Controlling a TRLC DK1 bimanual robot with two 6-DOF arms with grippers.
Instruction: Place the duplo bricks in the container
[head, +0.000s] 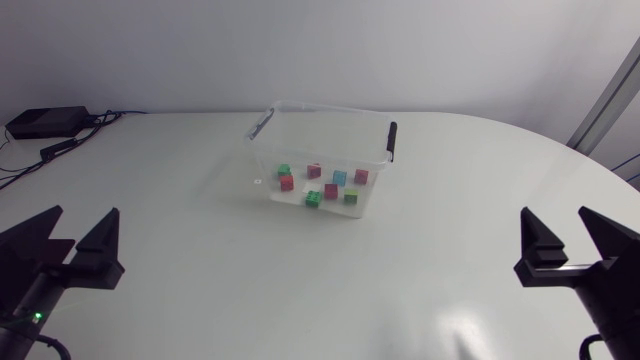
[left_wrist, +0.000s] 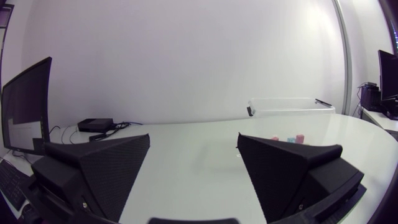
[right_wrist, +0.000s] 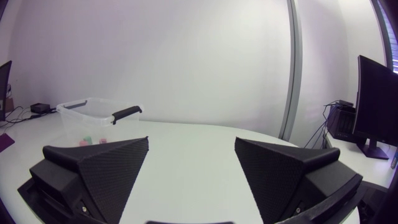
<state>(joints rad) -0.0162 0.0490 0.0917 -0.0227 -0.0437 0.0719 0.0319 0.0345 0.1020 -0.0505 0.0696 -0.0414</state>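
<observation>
left gripper (head: 80, 216): wide open, holds nothing | right gripper (head: 555, 215): wide open, holds nothing | box (head: 325, 107): well ahead of both grippers, between them | bricks (head: 339, 177): inside the box, on its floor

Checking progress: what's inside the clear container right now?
The container holds about eight bricks spread over its floor: green ones, pink or red ones and one blue. Its walls are clear, so little is covered, though a brick hidden behind another cannot be ruled out.
</observation>
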